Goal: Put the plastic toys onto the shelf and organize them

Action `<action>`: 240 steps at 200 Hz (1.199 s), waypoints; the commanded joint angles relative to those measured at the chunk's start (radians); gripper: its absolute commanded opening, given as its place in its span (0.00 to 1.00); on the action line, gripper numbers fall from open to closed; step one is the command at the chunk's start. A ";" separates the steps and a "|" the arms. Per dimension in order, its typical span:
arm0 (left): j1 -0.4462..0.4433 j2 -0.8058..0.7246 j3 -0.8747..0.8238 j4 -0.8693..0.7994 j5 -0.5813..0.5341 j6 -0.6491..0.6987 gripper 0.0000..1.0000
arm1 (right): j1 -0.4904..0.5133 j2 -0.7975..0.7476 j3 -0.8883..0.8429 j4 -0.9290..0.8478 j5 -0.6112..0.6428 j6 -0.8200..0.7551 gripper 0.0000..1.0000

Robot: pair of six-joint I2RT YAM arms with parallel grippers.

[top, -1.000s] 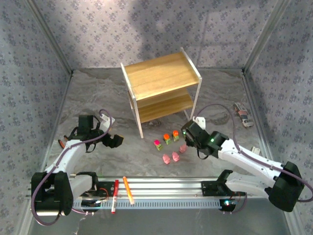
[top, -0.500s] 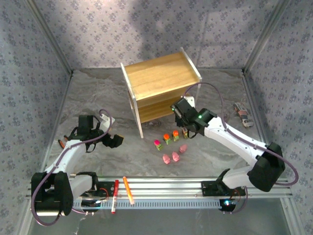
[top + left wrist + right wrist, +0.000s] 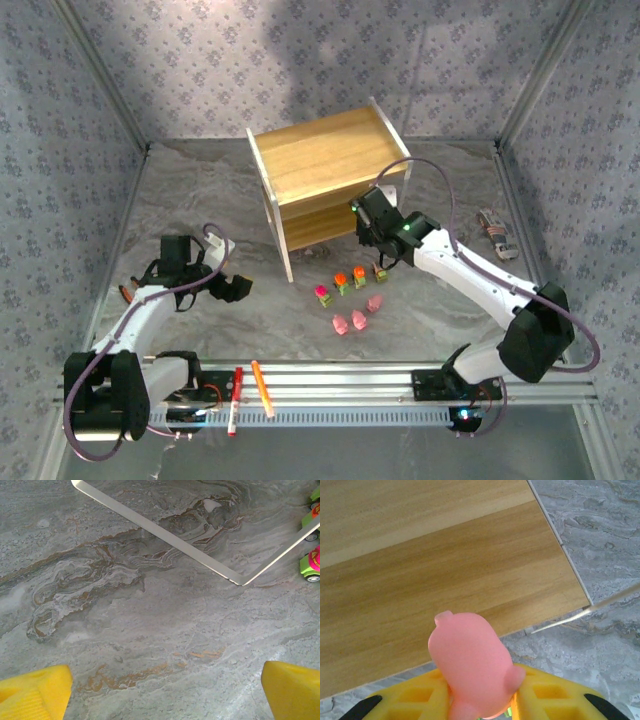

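Grey marbled tabletop is carrying the shelf and most of the toys. Wooden two-tier shelf is standing upright at far centre, its white frame legs on the surface.

Right arm is reaching from the near right corner to the shelf's front right side. Left arm is sitting bent at near left, well apart from the shelf.

Right gripper is clamping a pink figure between its yellow fingers, closed only as far as the toy's body allows. In the wrist view the figure is hanging just in front of a wooden board's near edge, close to the right corner. Which tier, cannot tell for certain.

Left gripper is hanging wide open over bare tabletop, nothing between its fingertips, with the white shelf frame beyond it.

Three more pink figures are lying close together on the table in front of the shelf. Four green trucks are sitting in a loose row between those figures and the shelf.

Two pens, red and orange, are lying on the rail at the near edge.
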 commanded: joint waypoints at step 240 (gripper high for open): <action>-0.004 -0.006 0.003 -0.008 0.010 0.008 0.97 | -0.032 0.009 -0.075 0.163 0.071 -0.004 0.34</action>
